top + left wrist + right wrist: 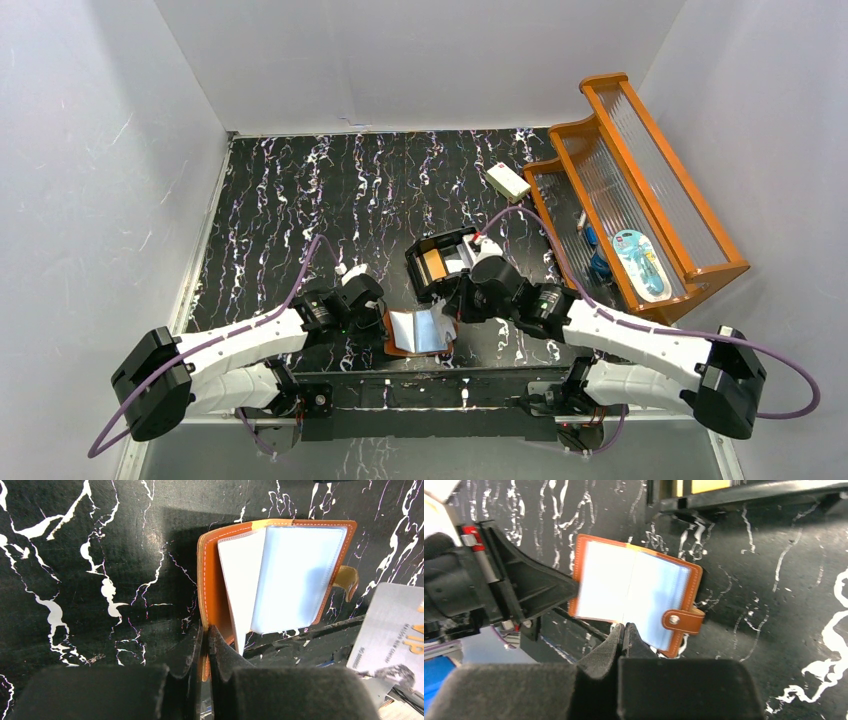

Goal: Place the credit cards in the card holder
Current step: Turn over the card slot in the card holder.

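Card holder (418, 332) lies open on desk (300, 200) near the front edge, btwn the two arms, pale sleeves facing up, snap tab (681, 621) sticking out at one side. L end effector (205, 645) is clamped on the edge of its brown cover. R end effector (623, 632) has fingers pressed together on a grey card (387, 630), held just beside the holder's tab side. Black box (440, 262) w/ an orange card (433, 264) inside sits just behind the holder.

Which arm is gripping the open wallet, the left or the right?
The left gripper: its jaws pinch the brown cover edge of the card holder. The right gripper instead holds a grey card beside it.
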Available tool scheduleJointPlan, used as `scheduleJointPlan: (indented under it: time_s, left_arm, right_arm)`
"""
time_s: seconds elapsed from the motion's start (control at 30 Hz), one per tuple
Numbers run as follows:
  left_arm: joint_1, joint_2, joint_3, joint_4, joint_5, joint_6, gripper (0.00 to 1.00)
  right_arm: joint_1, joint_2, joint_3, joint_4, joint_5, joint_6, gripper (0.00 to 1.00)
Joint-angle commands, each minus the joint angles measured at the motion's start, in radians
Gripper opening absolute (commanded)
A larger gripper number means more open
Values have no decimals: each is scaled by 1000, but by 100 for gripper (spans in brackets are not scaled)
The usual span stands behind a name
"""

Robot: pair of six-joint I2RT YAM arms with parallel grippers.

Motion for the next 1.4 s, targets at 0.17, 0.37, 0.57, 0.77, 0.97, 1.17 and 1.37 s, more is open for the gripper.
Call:
scheduleJointPlan:
  time_s: [0.17,0.37,0.57,0.77,0.97,1.17,1.37]
  left_arm:
    - [2,8,0,-27,-5,-4,1]
    - [2,19,2,-24,-5,0,1]
    - [2,23,5,-27,-5,11,1]
    - [2,18,1,-27,-9,10,1]
    - [1,17,2,-26,-12,7,1]
    - [1,18,-4,-27,-11,7,1]
    - [2,20,0,-25,-12,6,1]
  right_arm:
    - [-48,20,-102,4,-21,-17,0]
    - [-69,11,-145,66,-57,-8,0]
    - [-78,0,-158,87,-79,8,0]
    - [-80,-28,-56,-66,-1,-17,0]
    - [-79,-58,-43,-50,-7,-22,0]
    - [-79,-22,-88,20,-44,-11,0]
    - [-79,0,-123,83,-65,-5,0]
